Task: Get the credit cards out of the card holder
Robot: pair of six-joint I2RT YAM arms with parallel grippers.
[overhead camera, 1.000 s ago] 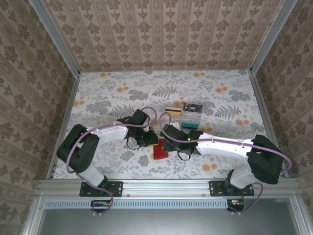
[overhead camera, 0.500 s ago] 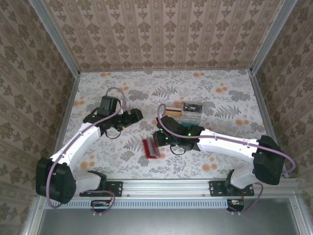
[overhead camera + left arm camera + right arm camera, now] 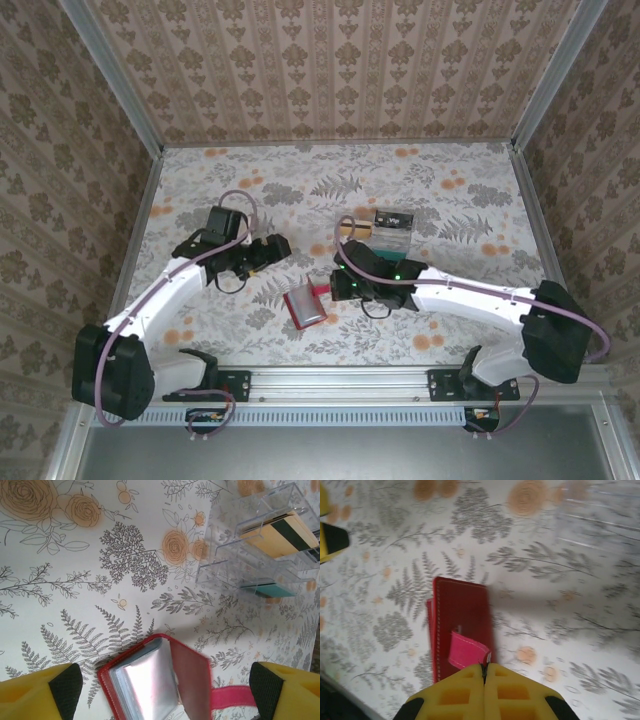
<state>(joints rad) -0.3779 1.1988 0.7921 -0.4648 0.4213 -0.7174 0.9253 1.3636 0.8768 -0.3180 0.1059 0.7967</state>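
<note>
Card holder (image 3: 307, 308): red, bi-fold, lying part open on the floral table (image 3: 200, 200). Grey-blue, shiny lining is seen from the left wrist. One red flap is raised and blurred.

Red tab (image 3: 466, 650): it is seen running from the outer face into the seam of the right gripper (image 3: 484, 666). The yellow fingers are pressed together on its end.

Orientation: from above, the tab is pointed right and slightly away from the bases. The open side is turned toward the left arm. In the right wrist view the long axis is lined up with the gripper.

Position: near middle of the table, between the two grippers.

Left gripper (image 3: 280, 247): fingers spread wide, nothing between them, apart from the holder on the table below.

Clear stand (image 3: 225, 555): beyond the holder, not touching it. A tan-gold card (image 3: 277, 532) and a teal card (image 3: 267, 589) are seen in it.

Clearance: bare table is noted left of the holder and toward the near rail (image 3: 340, 378). The walls are well apart.
</note>
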